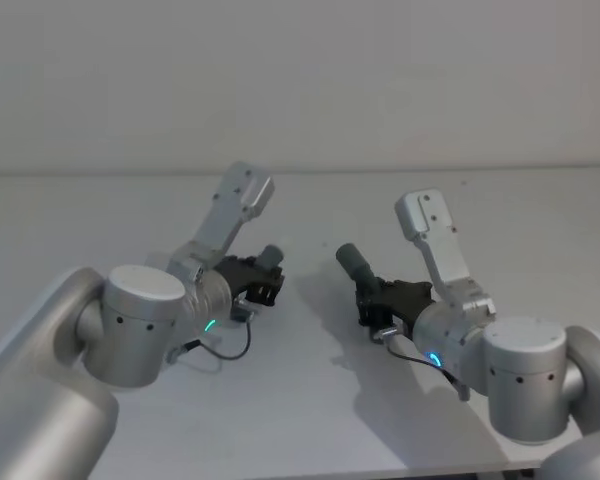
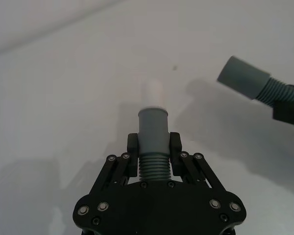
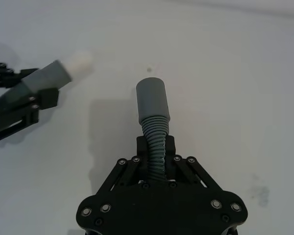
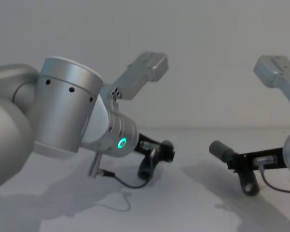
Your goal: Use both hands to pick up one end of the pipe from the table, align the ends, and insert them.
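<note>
Plain pale wall point(image 1: 300, 80) backs a flat white matte bench point(image 1: 540, 215). The left tool point(image 2: 153, 147), a black long-jawed gripper, is clamped on the smooth section of a short dark grey hose piece point(image 2: 153, 125) that ends in a narrow white plug tip point(image 2: 153, 92). The right tool point(image 3: 155, 147), of the same black build, is clamped on the ribs of the second dark grey hose piece point(image 3: 157, 129), which ends in a wider open grey cuff point(image 3: 151, 98). From the shadows beneath, I judge both pieces to be held clear of the bench.

In the head view the cuff lies at 3 o'clock from the plug tip, near but apart. The plug points toward roughly 2 o'clock and the cuff toward roughly 10 o'clock, so the two axes cross and do not run in line.

Step in hand, as I judge it: alignment before insertion.

1. I would turn both wrists until plug and cuff face each other on one axis, plug toward 3 o'clock, cuff toward 9 o'clock.
2. I would match heights using the chest view.
3. I would close the gap slowly, pushing along the axis only.

Caution: the right grip sits on flexible ribs, well back from the cuff. An off-axis push will likely bend the hose instead of seating the plug.
</note>
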You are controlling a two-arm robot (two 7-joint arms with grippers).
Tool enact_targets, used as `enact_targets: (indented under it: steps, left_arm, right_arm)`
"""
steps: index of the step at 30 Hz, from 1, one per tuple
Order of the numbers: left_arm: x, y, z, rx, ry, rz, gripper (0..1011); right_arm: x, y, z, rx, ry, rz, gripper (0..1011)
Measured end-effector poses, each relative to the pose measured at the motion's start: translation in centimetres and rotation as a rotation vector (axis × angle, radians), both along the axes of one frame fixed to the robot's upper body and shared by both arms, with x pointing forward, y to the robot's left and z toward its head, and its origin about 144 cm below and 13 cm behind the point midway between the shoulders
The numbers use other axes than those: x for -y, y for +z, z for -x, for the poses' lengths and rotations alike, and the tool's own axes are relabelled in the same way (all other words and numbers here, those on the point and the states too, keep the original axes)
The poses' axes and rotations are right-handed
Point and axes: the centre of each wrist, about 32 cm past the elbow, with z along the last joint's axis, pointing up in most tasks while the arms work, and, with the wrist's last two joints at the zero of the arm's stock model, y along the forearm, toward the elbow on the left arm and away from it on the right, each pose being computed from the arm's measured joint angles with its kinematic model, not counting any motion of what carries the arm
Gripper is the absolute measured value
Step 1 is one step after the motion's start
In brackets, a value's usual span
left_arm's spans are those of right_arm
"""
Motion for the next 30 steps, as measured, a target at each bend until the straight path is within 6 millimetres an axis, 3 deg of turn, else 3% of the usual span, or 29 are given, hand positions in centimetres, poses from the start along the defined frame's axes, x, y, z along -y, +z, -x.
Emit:
enact_targets:
  steps: [11,30]
  left_arm:
    - [-0.2,1.8,0.1,0.146,-0.121,0.001,336]
    - [-3.9,3.1,-0.2,0.259,-0.268,-0.043,336]
  right_arm:
    - [3.4,0.1,1.7,0.149,0.104,0.013,164]
    - [11.1,-0.6,4.7,0.302,0.301,0.091,160]
